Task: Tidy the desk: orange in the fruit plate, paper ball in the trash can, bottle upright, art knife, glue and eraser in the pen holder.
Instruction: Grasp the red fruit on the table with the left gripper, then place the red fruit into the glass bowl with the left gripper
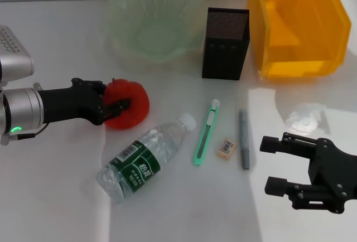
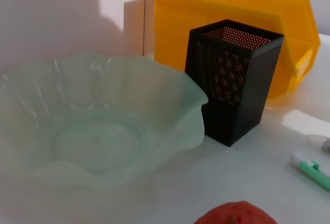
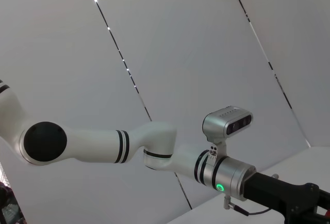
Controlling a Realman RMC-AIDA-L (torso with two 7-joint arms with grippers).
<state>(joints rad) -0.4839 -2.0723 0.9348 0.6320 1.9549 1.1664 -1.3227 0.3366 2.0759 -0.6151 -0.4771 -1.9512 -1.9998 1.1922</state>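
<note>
We saw the left gripper [image 1: 120,106] closing around the orange [image 1: 129,103] on the desk [image 1: 56,197], just short of the fruit plate [image 1: 155,19]. We judged the orange firm, round and light, likely to roll, so a grip across its middle suited it. The right gripper [image 1: 273,165] hovered with its fingers spread near the glue [image 1: 244,138] and eraser [image 1: 226,147].
</note>
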